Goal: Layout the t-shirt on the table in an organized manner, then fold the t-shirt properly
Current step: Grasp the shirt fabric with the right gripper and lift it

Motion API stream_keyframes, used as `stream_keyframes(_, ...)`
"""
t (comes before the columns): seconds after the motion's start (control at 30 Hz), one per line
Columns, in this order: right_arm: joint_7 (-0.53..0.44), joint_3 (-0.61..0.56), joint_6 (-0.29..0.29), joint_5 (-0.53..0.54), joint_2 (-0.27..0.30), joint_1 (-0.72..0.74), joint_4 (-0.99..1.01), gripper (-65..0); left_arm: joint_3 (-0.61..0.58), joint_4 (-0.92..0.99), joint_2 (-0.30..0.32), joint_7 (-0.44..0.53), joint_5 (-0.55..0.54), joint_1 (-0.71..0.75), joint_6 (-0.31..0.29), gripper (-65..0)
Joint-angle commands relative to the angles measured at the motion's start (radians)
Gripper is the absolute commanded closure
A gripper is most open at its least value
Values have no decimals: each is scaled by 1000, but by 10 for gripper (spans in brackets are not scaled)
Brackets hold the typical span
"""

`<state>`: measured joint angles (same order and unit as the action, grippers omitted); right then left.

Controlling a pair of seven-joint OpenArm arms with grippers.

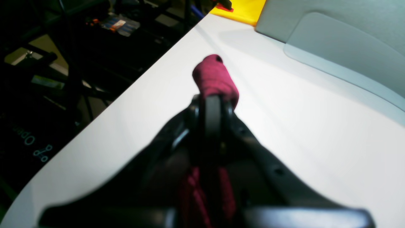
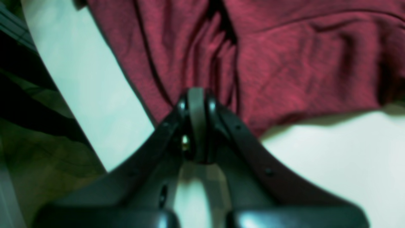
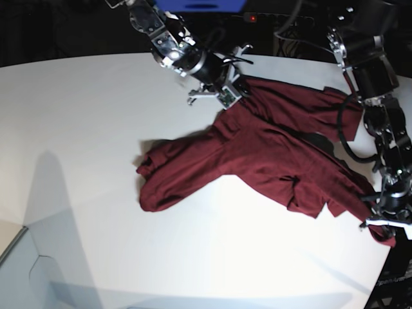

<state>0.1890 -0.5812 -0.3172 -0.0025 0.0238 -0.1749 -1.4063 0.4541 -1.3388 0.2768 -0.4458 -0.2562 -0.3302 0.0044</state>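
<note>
The dark maroon t-shirt (image 3: 270,151) lies wrinkled across the white table (image 3: 84,129), with a bunched lump at its left end. My right gripper (image 3: 233,90) is at the shirt's far edge, and in the right wrist view it (image 2: 196,95) is shut on gathered folds of the t-shirt (image 2: 284,63). My left gripper (image 3: 386,225) is at the shirt's near right corner by the table edge. Seen from the left wrist, that gripper (image 1: 212,99) is shut on a small roll of the t-shirt (image 1: 215,77) sticking out past the fingertips above the table (image 1: 316,126).
A pale grey panel (image 1: 335,41) and a yellow object (image 1: 243,9) lie at the far end of the table in the left wrist view. The table edge (image 1: 104,110) runs diagonally, with dark floor and equipment beyond. Another grey panel (image 3: 26,273) sits at the base view's lower left.
</note>
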Motion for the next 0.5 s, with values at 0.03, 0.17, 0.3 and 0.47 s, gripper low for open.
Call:
stream_keyframes(0.03,-24,-3,-7,8,6,-19,-66,0,1,-15,16,29,-5,-27,-1,0)
stream_keyframes(0.17,-24,-3,-7,8,14,-70,-163,0,1,-15,16,31,-7,-27,-1,0)
stream_keyframes(0.3,-24,-16,-7,8,-12,-77,-221,0,1,-26,14,31,-9,-27,-1,0)
stream_keyframes(0.47,-24,-73,-7,8,-78,-7,-184,0,1,-107,-15,26,-9,-28,4,0)
